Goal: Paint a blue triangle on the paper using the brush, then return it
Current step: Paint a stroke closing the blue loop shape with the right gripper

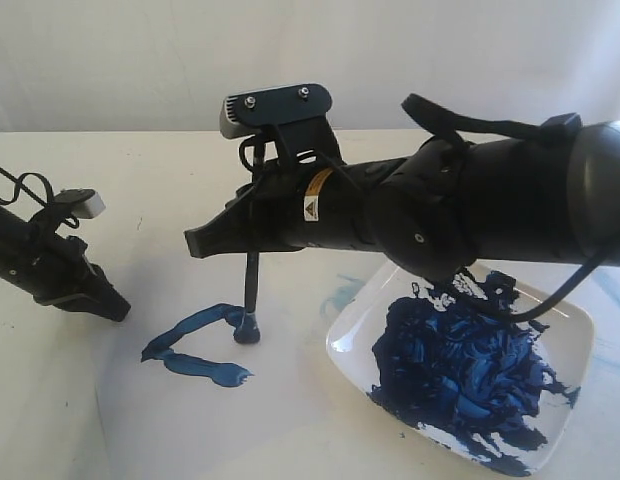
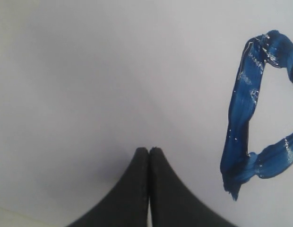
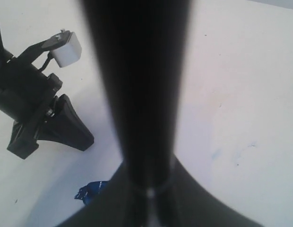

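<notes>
The black brush stands nearly upright in my right gripper, which is shut on its handle. The paint-dark tip touches the paper at the end of a thick blue stroke. The blue triangle shows as two joined dark-blue strokes forming an open angle. In the right wrist view the brush handle is a wide blurred bar between the jaws of the right gripper. My left gripper hovers left of the strokes, shut and empty.
A white dish filled with a large mass of dark-blue paint sits under my right arm, right of the strokes. The right arm spans the middle of the scene. Faint light-blue smears mark the table beside the dish.
</notes>
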